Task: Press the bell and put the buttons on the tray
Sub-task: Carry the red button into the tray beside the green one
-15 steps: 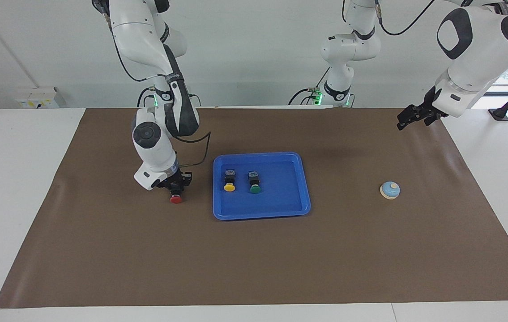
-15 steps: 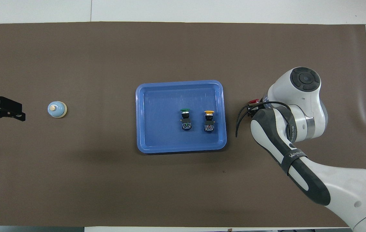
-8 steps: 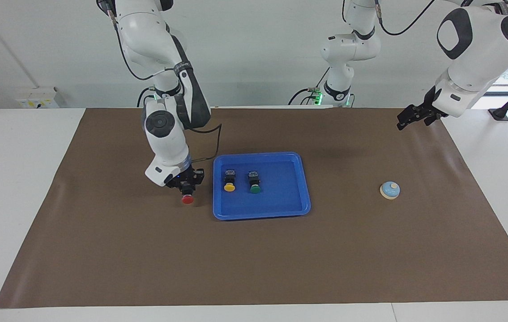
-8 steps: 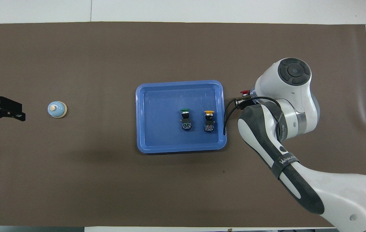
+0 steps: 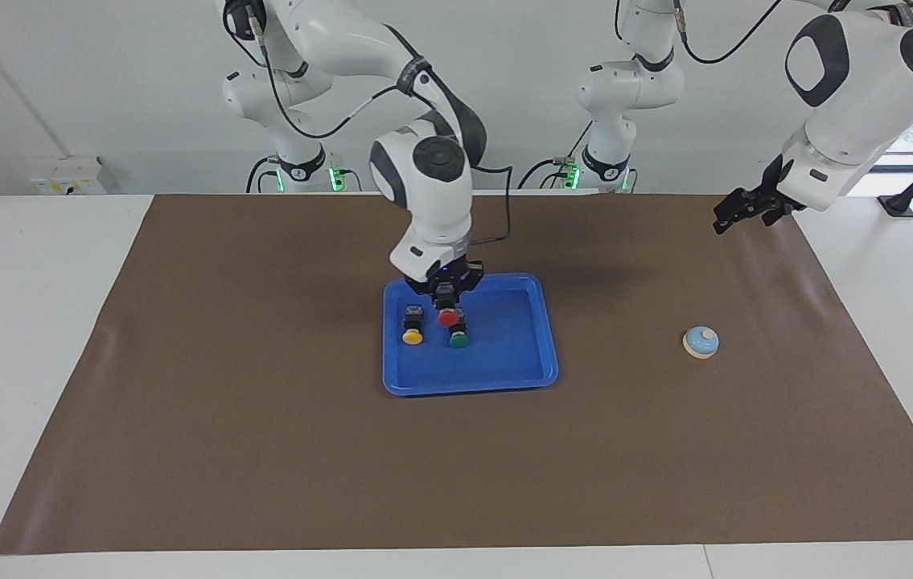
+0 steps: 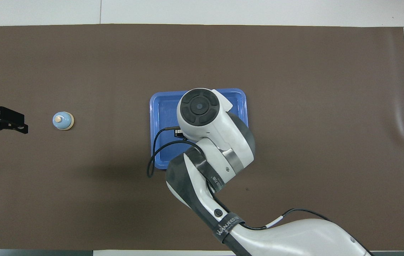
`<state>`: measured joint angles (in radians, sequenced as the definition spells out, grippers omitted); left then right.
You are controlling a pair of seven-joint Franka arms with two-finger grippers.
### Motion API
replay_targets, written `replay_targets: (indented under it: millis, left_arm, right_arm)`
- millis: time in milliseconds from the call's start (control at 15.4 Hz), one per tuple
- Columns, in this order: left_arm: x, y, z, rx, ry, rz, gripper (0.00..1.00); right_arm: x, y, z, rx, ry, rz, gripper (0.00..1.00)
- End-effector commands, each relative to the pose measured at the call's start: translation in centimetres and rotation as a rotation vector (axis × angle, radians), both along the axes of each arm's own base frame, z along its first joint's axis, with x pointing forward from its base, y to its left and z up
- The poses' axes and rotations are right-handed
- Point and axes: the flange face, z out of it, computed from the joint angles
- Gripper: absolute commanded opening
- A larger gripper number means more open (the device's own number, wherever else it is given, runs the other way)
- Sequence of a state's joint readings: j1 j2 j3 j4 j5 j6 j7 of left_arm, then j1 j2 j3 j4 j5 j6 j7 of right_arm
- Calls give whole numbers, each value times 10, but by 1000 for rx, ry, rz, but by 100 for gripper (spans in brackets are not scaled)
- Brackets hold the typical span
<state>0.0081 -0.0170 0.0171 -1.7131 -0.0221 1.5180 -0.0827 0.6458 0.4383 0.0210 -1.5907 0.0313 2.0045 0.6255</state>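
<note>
While the left arm waits off at its own end of the table, its left gripper (image 5: 734, 214) hanging above the brown mat (image 5: 263, 450) with its fingers spread apart, the right arm has all the business over the tray (image 5: 520, 362). The right gripper (image 5: 447, 299) hangs above that bright-blue tray, fingers clamped on the black body of the red button (image 5: 447, 317), which hangs with its round red cap pointing away from the robots and its long axis close to level.

Two more buttons lie on the tray's floor, side by side: the yellow button (image 5: 412, 328) toward the right arm's end, the green button (image 5: 458, 338) just beside it. Each lies on its side, long axis running toward and away from the robots, black blocky body nearer to them and cap pointing away. From overhead the arm hides all three.

The bell (image 5: 701, 342), a small light-blue dome with a cream rim and knob, sits upright on the mat, well apart from the tray toward the left arm's end.
</note>
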Motion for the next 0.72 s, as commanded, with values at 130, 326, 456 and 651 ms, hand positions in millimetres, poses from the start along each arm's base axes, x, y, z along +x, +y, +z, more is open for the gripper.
replay_targets:
  millis: [130,326,456,651]
  left_arm:
    - [-3,0,5,-7,-17,11,100]
    - [-3,0,5,-7,-17,11,100]
    - [-3,0,6,-7,-19,11,100]
    - [-3,0,6,-7,-19,11,100]
  right_arm:
    - [30,36,-24,14,-5,-56,0]
    - [20,52,-43,5,2,-57,0]
    - [22,54,-45,26,-14,-62,0]
    - [22,51,-47,24,-12,-65,28]
